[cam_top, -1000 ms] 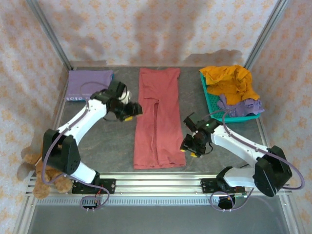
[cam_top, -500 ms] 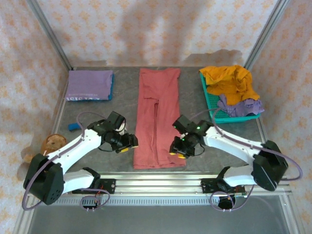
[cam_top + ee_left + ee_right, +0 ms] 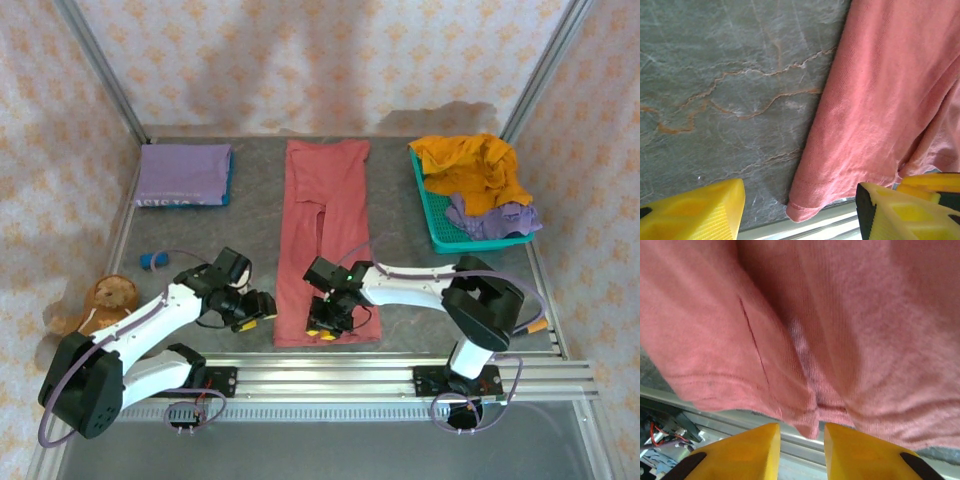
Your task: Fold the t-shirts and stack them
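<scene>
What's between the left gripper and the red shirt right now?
No bare table separates left gripper from red shirt, whose near corner shows between the fingers, per the left wrist view.

In the overhead view your right gripper [image 3: 324,326] covers the middle of the dusty red t-shirt's [image 3: 325,220] near hem, so you can't tell whether it pinches cloth. From the right wrist that hem is blurred, and the shirt runs off three edges. Left of the shirt, a blue thing [image 3: 148,262] is too small to name. Right of it, the lavender shirt [image 3: 490,218] lies partly buried under the mustard orange shirt [image 3: 470,165].
</scene>
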Tool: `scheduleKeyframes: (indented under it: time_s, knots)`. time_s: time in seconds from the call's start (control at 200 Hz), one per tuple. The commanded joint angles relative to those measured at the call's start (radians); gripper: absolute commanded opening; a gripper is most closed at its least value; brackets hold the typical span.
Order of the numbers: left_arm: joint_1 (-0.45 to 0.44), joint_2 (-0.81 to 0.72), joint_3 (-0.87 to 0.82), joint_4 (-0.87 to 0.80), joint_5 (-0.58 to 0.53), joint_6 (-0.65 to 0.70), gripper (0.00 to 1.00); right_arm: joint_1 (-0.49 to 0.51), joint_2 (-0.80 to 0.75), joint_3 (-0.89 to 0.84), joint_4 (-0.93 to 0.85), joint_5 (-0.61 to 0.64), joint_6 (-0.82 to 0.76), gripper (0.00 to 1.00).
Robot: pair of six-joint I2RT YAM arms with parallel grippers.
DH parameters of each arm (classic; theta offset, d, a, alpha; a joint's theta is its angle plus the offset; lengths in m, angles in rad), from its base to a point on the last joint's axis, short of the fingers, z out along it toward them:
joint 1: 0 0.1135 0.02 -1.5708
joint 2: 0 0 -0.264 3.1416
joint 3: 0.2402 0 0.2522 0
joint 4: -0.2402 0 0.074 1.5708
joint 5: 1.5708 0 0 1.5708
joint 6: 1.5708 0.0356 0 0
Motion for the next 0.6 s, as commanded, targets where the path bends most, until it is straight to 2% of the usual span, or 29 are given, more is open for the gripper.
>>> scheduleKeyframes:
  time_s: [0.0, 0.125, 0.26, 0.42, 0.596]
  knots:
    - [-0.001, -0.037, -0.015, -0.013, -0.034, -0.009, 0.62, 0.003, 0.028, 0.040, 0.010, -0.008, 0.019, 0.28]
    - [-0.002, -0.066, -0.029, -0.022, -0.039, -0.018, 0.62, 0.002, 0.055, 0.058, -0.012, -0.012, 0.011, 0.25]
    - [-0.001, -0.075, -0.044, -0.014, -0.037, -0.028, 0.62, 0.003, 0.061, 0.077, -0.044, -0.005, -0.003, 0.17]
    - [-0.001, -0.068, -0.044, -0.009, -0.035, -0.027, 0.62, 0.003, 0.041, 0.077, -0.065, 0.014, 0.000, 0.00]
    - [-0.002, -0.060, -0.026, -0.019, -0.033, -0.018, 0.62, 0.005, -0.018, 0.072, -0.117, 0.063, 0.007, 0.00]
